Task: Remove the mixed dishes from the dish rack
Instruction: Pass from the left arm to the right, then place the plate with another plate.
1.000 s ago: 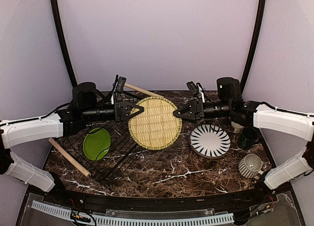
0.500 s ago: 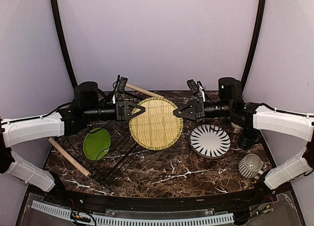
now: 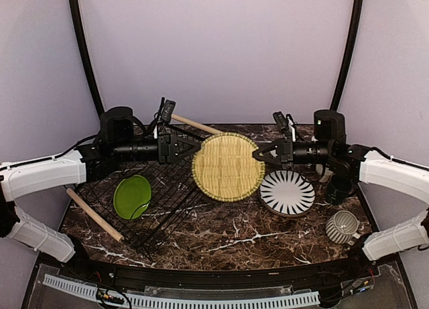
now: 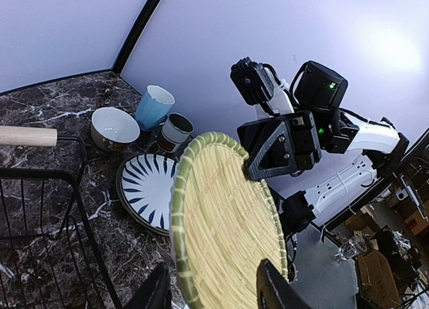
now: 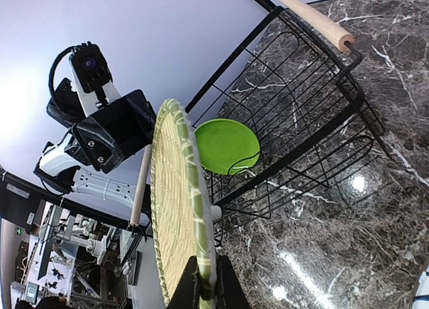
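1. Shifted rightward: round olive-yellow woven plate (image 3: 228, 167), on edge, just beside large black wire dish rack (image 3: 167, 202).
2. Pinched at rim by right gripper (image 5: 206, 280).
3. Straddled by wide-spread left gripper (image 4: 213, 287), gripping nothing.

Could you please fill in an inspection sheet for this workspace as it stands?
Surface: dark marble table, glossy.
Job's things: dish rack at left with the lime green plate inside; olive-yellow plate held on edge in the air between the arms; black-and-white striped plate, dark teal mug, striped mug, light blue cup, cream bowl and small white cup on the table at right.
Clutter: nothing seen.
Grippers: right gripper shut on the olive-yellow plate's rim; left gripper has fingers either side of the opposite rim, grip unclear.
Cables: black lead along the left arm.
Surroundings: lilac wall, black curved pole on each side.
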Tool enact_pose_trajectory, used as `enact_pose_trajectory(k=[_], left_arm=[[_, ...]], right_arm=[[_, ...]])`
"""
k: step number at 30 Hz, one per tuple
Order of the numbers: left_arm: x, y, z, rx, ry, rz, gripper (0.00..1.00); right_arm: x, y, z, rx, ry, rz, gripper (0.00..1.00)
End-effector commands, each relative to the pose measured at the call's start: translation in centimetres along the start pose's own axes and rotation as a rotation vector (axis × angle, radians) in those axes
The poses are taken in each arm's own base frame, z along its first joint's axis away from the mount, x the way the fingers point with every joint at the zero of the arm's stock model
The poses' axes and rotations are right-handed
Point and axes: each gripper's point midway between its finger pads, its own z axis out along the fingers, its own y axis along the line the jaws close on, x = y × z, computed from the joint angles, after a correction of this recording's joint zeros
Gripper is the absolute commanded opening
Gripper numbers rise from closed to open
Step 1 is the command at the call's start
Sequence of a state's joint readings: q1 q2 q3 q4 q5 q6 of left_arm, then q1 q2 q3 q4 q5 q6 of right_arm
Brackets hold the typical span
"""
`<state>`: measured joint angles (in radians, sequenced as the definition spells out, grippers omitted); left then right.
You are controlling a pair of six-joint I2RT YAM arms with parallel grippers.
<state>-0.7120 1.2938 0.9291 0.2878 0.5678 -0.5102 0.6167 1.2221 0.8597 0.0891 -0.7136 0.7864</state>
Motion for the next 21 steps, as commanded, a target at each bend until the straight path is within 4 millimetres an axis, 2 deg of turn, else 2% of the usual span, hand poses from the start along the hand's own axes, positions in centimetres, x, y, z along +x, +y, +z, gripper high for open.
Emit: enact_pose_trajectory(k=[1,7,13,15,21], left_arm=[[-1.3,-1.9,-1.0,0.024,-0.014,0.075,0.43],[-1.4,-1.8,-1.6,-0.017,-0.006,0.119,0.48],[-1.2,-1.5,-2.1,-0.056,0.009,0.161,0.52],[-1.3,-1.3,-2.4,-0.076,0.012,0.175,0.58],[-1.6,-1.2,-3.1,-0.116,0.015,0.216,0.64]], right_arm=[[-0.6,-0.2,-2.0,0.044,-0.054,-0.021,0.00],[-0.6,-2.7,-5.4,0.204,-0.098,-0.027,0.00],[0.2,-7.0,-9.2,0.454,-0.119,-0.005,0.00],[0.6,-8.4,-10.4,0.527,-0.120,0.019,0.00],[1.8,-12.0,-12.5,0.571,-0.125,0.144,0.00]])
